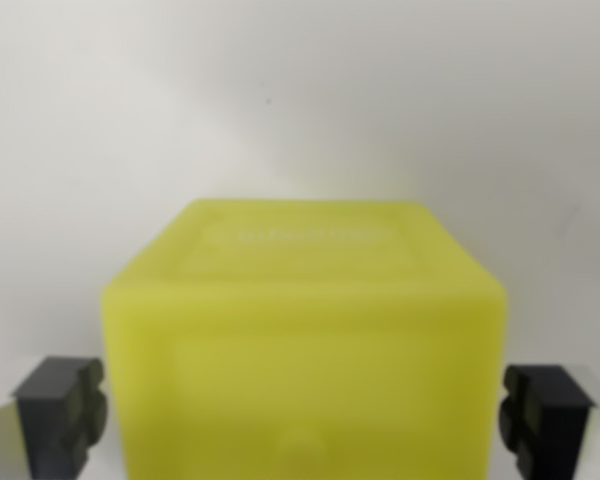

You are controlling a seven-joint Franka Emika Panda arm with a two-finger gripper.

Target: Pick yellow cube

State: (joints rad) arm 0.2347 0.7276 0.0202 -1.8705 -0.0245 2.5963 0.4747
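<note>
A yellow cube [302, 350] fills the lower middle of the wrist view, blurred by closeness, with faint raised lettering on its top face. It sits between the two dark fingers of my gripper [302, 415]. The left fingertip [62, 412] meets the cube's left side and the right fingertip [546, 418] meets its right side, with no clear gap at either. The gripper looks shut on the cube. The cube's bottom edge is cut off by the frame, so what it rests on is hidden.
A plain white surface [300, 100] lies behind and around the cube, with nothing else on it in this view.
</note>
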